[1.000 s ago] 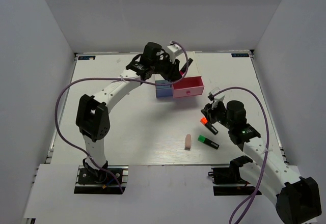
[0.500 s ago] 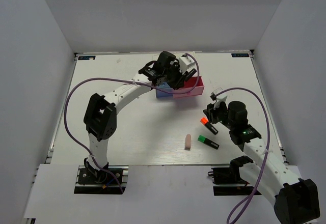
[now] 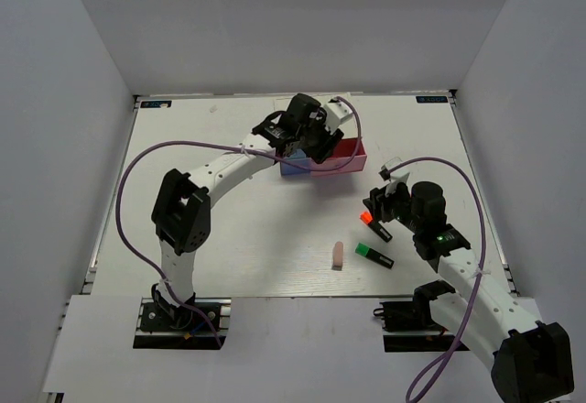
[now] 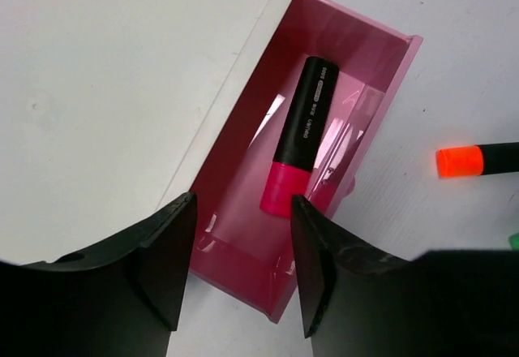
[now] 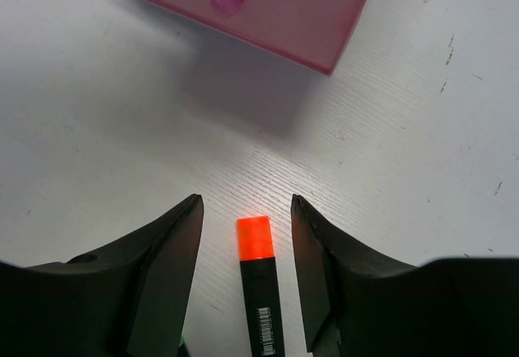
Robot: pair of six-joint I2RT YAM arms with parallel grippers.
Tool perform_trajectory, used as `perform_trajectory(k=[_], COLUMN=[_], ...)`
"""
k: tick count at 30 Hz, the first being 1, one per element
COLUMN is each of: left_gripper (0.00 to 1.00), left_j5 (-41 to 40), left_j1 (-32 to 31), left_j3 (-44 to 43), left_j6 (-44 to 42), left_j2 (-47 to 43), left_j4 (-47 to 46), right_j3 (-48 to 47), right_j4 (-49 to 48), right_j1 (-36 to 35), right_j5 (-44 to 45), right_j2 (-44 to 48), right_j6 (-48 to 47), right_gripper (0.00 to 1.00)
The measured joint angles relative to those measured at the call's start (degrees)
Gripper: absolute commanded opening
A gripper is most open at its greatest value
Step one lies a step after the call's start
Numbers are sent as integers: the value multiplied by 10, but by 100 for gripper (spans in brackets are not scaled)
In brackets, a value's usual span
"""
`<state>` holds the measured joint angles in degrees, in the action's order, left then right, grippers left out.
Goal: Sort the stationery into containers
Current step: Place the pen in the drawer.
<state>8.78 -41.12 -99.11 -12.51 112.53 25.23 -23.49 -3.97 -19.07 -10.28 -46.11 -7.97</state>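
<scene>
My right gripper (image 5: pixel 246 204) hangs partly open and empty above the orange-capped highlighter (image 5: pixel 261 292), which lies on the table (image 5: pixel 422 130) near the open pink drawer (image 5: pixel 251 8), so I should descend centred over its black barrel and close squarely.

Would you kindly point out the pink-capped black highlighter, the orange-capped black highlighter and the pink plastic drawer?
Pink-capped black highlighter (image 4: pixel 298 134): left wrist view, black barrel.
Orange-capped black highlighter (image 5: pixel 260 292): right wrist view, black barrel.
Pink plastic drawer (image 5: pixel 288 15): right wrist view, front panel.
</scene>
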Motion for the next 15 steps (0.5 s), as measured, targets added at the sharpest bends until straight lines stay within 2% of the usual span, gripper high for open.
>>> perform_trajectory(k=[2,4,5,6,7,11,15], left_gripper=[63,69,75,93,100,100,100], left_j5=[-1,-4,-4,-5,-6,-14,-18], left_j1=[0,-2,-3,-3,-3,-3,2], left_j3=[-1,-2,-3,-3,-3,1,89], left_j6=[0,2,4,8,10,61,154], left_j2=[0,-1,-2,-5,-8,-43,-146], left_j4=[0,-1,-3,-5,-6,-15,-52], right_j3=[0,0,0,0,0,0,-2], right_j4=[0,0,0,0,2,16,33], right_j1=[0,0,1,2,3,6,7], right_j5=[1,3,5,8,11,10,5], right_j2=[-1,-7,-12,-20,-31,-64,-104], right_j6=[-1,-4,-9,-14,-22,-67,-106], right_gripper=[54,55,56,56,58,60,61])
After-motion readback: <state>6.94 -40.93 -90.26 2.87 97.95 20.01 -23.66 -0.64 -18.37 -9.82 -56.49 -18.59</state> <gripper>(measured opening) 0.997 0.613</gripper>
